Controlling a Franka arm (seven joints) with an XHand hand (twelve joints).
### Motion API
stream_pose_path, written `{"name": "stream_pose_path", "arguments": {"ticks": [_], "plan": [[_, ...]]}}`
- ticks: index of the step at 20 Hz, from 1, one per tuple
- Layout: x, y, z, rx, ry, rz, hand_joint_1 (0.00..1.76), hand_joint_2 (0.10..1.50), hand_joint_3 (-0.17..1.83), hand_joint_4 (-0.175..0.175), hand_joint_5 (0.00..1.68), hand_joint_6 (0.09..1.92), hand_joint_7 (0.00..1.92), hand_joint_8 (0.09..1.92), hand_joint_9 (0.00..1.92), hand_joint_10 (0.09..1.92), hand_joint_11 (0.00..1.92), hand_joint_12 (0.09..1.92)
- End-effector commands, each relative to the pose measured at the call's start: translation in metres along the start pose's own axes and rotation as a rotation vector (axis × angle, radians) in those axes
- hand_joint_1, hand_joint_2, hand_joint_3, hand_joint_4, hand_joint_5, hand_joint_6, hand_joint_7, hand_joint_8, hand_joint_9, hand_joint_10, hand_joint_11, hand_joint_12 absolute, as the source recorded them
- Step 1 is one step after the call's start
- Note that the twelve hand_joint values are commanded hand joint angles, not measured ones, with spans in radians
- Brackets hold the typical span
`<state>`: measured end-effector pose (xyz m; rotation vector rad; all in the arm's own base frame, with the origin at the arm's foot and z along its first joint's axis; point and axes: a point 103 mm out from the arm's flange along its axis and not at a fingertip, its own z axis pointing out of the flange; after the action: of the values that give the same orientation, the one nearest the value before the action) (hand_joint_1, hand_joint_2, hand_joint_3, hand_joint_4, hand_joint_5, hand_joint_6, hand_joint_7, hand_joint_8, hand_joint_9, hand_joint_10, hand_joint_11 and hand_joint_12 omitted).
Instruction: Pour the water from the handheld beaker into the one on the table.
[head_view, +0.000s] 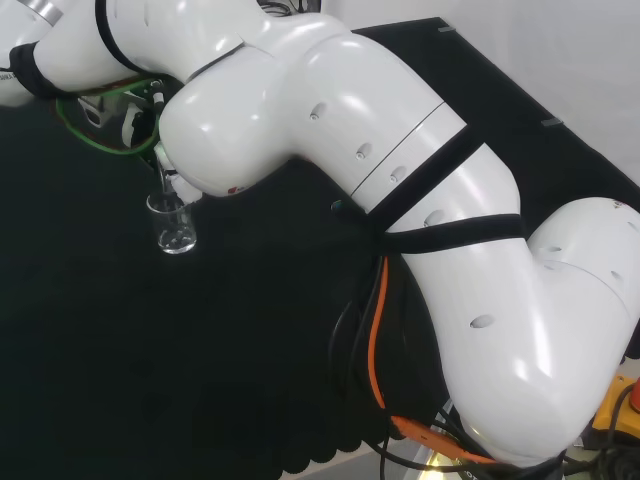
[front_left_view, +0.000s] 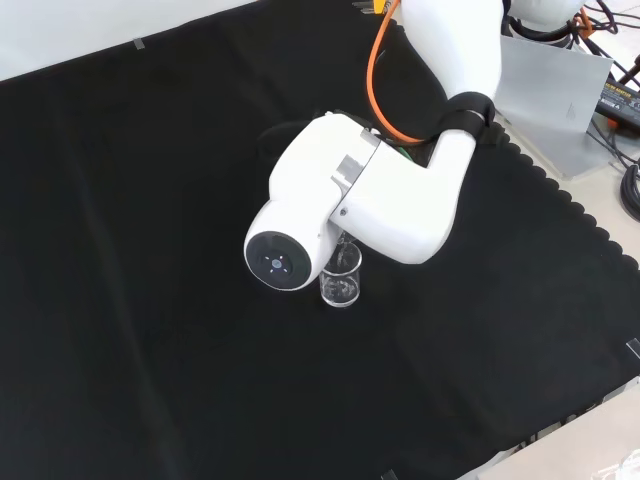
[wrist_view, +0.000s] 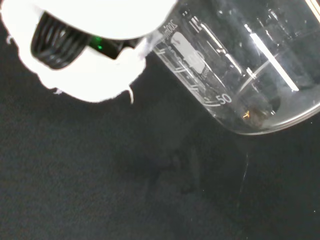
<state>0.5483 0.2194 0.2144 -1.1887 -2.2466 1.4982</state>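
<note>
Handheld beaker (wrist_view: 235, 70), clear glass with printed graduations, seen close in the wrist view with its wall tilted well off vertical; its base edge lies at the middle right of that picture and whether any water remains inside cannot be read. A blurred white part of the hand (wrist_view: 85, 55) sits against the beaker's upper wall, but whether its fingers are curled round the glass cannot be told from these pictures. The receiving beaker (head_view: 175, 228) stands upright on the table (head_view: 200, 380), which is covered in black cloth; in the head view a thin glass edge — probably the handheld beaker's lip — appears just above its rim, and the arm's large white link (head_view: 330, 110) rises directly beside it. In the front view the same receiving beaker (front_left_view: 341, 282) stands just beneath the white link with the round grey cap (front_left_view: 290, 250), which screens the pour itself. Judged stage: the pour is under way or near its end. Risks from here — the stream may miss the narrow mouth if the tilted lip drifts off the rim's centre; the lip may strike and topple the light standing beaker; and spilled water would soak unseen into the dark cloth.
</note>
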Motion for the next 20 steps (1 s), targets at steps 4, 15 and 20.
{"name": "stream_pose_path", "arguments": {"ticks": [4, 15, 20], "plan": [[0.0004, 0.0006, 0.0015, 0.017, -0.012, 0.005, 1.3, 0.53, 1.01, -0.175, 1.12, 1.07, 1.2, 1.05, 1.55, 1.0, 1.2, 0.9], [-0.0007, -0.0001, 0.0001, 0.031, -0.02, 0.015, 1.3, 0.53, 1.01, -0.175, 1.13, 1.07, 1.2, 1.05, 1.55, 1.0, 1.2, 0.9], [-0.0018, 0.0006, 0.001, 0.035, -0.021, 0.016, 1.3, 0.53, 1.01, -0.175, 1.13, 1.07, 1.2, 1.05, 1.55, 1.0, 1.2, 0.9]]}}
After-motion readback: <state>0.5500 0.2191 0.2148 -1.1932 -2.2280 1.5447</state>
